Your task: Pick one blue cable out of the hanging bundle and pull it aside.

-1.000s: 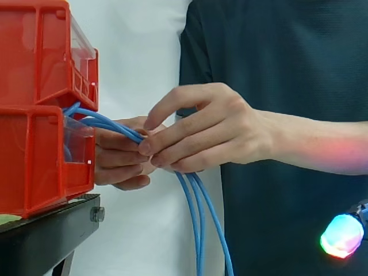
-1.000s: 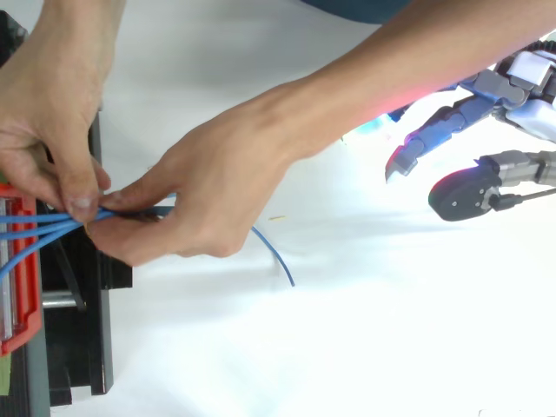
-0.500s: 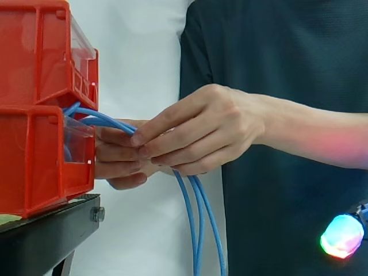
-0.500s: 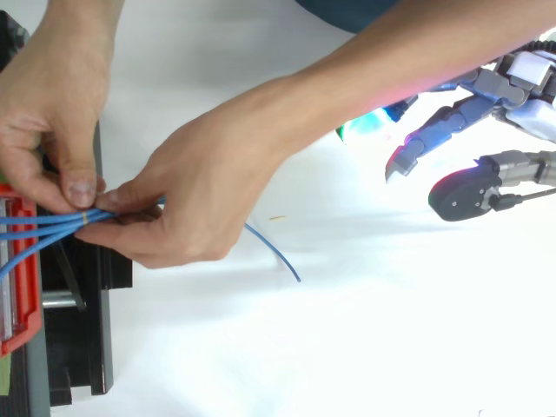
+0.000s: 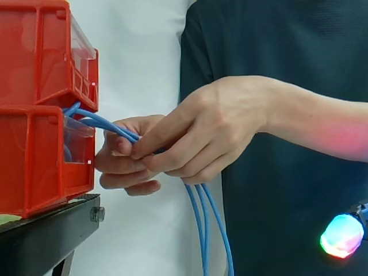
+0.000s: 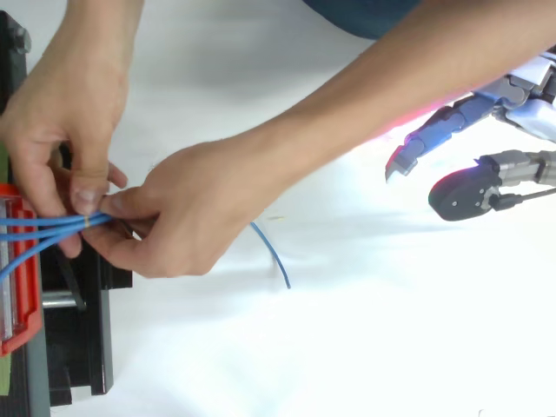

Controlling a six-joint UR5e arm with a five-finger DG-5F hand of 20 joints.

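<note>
From the side, two red bins point(image 5: 34, 115) sit stacked on a black stand point(image 5: 46, 236) at the left, before a white curtain point(image 5: 138, 57). The blue cables point(image 5: 201, 218) come out between the upper and lower bin, arch to the right and pass into a person's two hands. The nearer hand point(image 5: 213, 129) pinches the bundle from the right, and the farther hand point(image 5: 123, 158) is curled round it from behind. Below the hands three strands hang side by side, straight down out of the picture. The person wears a dark shirt point(image 5: 276, 40). At the lower right edge one glowing pad of the robot hand point(image 5: 342, 236) shows cyan, green and magenta, well apart from the cables. From above, the cables point(image 6: 35, 228) run from the red bin at the left edge into the same two hands, one hand point(image 6: 69, 122) pressing down from above and the other hand point(image 6: 200, 208) gripping from the right. A thin yellowish band crosses the strands just where the fingers meet them; no writing on it can be read. One loose cable end point(image 6: 274, 256) curves out below the wrist. The robot hand point(image 6: 460, 117) hovers at the right, its fingers stretched out loosely and holding nothing, well apart from the bundle.
</note>
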